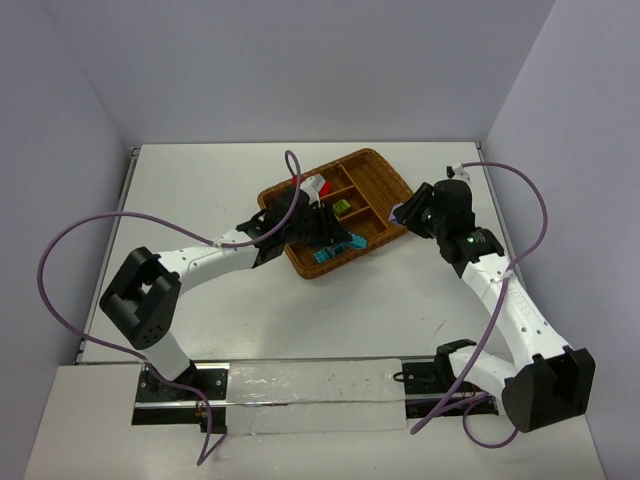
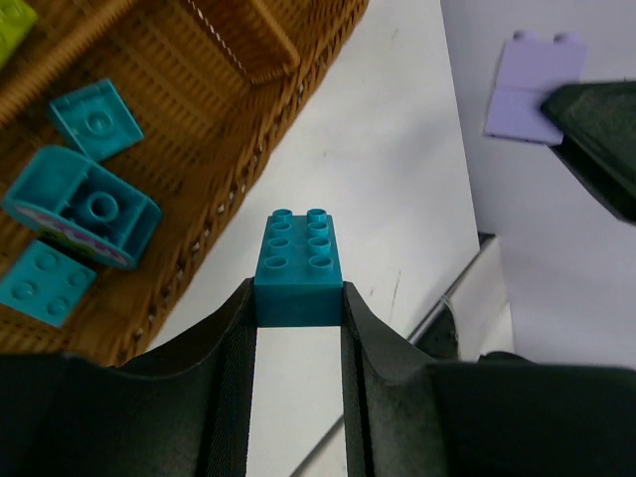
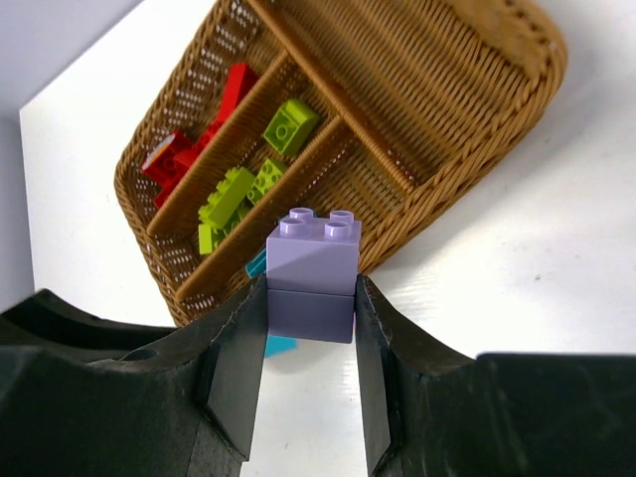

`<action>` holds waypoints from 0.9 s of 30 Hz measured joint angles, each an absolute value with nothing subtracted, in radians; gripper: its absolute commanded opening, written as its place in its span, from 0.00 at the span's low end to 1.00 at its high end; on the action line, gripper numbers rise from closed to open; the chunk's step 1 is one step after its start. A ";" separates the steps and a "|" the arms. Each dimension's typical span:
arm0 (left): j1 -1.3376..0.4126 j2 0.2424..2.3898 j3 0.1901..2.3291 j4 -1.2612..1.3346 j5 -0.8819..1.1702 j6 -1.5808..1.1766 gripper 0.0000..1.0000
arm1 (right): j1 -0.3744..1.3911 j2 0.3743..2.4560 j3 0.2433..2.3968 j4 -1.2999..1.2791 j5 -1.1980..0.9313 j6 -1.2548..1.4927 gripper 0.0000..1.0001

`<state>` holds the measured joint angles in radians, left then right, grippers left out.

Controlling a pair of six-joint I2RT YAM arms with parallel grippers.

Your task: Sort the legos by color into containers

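White table point(image 1: 190, 190), matte. Plain lavender-grey walls point(image 1: 320, 70) behind it and on both sides. Even diffuse light, soft shadows on tabletop.

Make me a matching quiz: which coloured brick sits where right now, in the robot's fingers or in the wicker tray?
Things:
1. purple brick
2. held teal brick
3. red bricks
4. yellow-green bricks

Places:
A. middle long slot of the tray
B. between the left fingers
C. an outer long slot of the tray
D. between the right fingers

Pairs: 1-D, 2-B, 3-C, 4-A.
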<state>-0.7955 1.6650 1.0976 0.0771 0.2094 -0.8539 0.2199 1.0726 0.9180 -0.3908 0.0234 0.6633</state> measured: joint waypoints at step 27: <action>-0.738 1.692 1.162 -0.058 0.004 -0.744 0.89 | 0.220 1.027 0.856 -0.414 0.060 0.616 0.00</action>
<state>-0.7375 1.6921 1.1618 -0.0577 0.0039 -0.7440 0.2199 1.0267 0.8560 -0.4136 0.0598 0.6155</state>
